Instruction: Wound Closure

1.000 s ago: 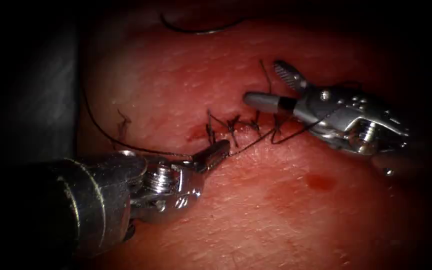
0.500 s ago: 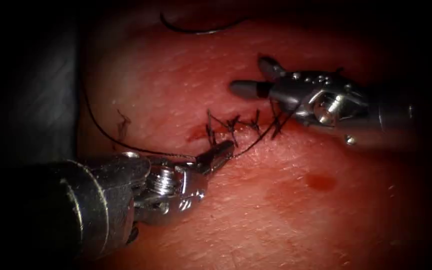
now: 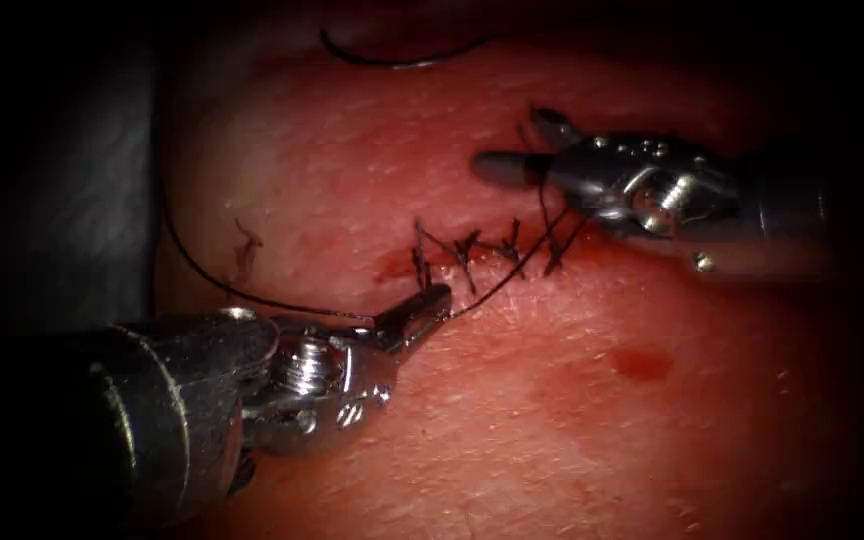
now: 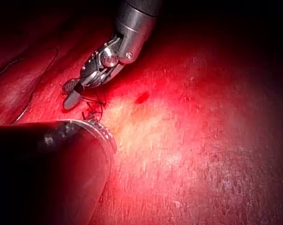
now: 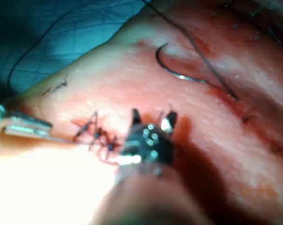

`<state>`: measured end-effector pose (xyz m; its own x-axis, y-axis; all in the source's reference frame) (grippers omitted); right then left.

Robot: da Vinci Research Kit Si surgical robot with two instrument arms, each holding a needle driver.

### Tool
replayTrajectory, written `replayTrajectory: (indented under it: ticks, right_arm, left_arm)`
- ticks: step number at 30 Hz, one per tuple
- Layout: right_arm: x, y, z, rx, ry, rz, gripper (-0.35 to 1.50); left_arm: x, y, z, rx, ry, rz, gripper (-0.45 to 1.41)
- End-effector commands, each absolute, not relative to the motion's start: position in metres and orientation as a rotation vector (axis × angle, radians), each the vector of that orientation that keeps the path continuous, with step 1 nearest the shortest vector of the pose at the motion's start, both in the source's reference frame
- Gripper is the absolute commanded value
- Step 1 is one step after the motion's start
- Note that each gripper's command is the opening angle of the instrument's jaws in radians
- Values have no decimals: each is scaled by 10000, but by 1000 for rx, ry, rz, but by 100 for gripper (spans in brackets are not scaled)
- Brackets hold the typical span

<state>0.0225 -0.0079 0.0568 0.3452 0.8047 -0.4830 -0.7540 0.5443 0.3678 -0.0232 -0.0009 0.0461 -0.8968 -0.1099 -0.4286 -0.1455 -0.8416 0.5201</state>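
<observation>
Dark stitched cut (image 3: pixel 472 255) across the glistening red pork tissue (image 3: pixel 552 420), crossed by a row of black knotted stitches with short bristling tails. Just below the cut's left end, left arm's steel needle driver (image 3: pixel 432 302), jaws clamped tight on the thin black thread (image 3: pixel 497 285). Thread taut from those jaws, slanting up and right over the cut to the stitches at its right end. Another length trailing left from the same jaws, curving up along the tissue's edge. Above the cut's right end, right arm's steel needle driver (image 3: pixel 522 145), jaws parted, gripping nothing, strands of thread draped beneath it. Curved dark needle (image 3: pixel 397 60) lying loose on the tissue, well above the cut, free of both tools, not in the tissue. Small red fluid spot (image 3: pixel 642 362) below and right of the cut.
</observation>
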Motion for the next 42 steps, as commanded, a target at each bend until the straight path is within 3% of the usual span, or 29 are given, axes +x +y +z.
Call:
replayTrajectory:
  ticks: [1, 6, 7, 9, 10, 42]
  right_arm:
    - [234, -90, 577, 93, 670, 1007, 93]
    - [239, -83, 583, 96, 670, 1009, 81]
    - [239, -83, 583, 98, 668, 1008, 68]
    - [238, -85, 583, 91, 679, 1010, -32]
    - [238, -85, 583, 85, 689, 1013, -35]
    - [200, -144, 509, -79, 983, 922, -35]
  left_arm:
    - [-238, -11, 467, -712, 875, 2911, -45]
    - [-236, -11, 466, -714, 874, 2912, -45]
    - [-235, -11, 466, -715, 874, 2913, -45]
    - [-232, -10, 465, -718, 871, 2913, -45]
    - [-231, -9, 465, -719, 870, 2914, -45]
    - [-135, 229, 646, -515, 770, 2878, -45]
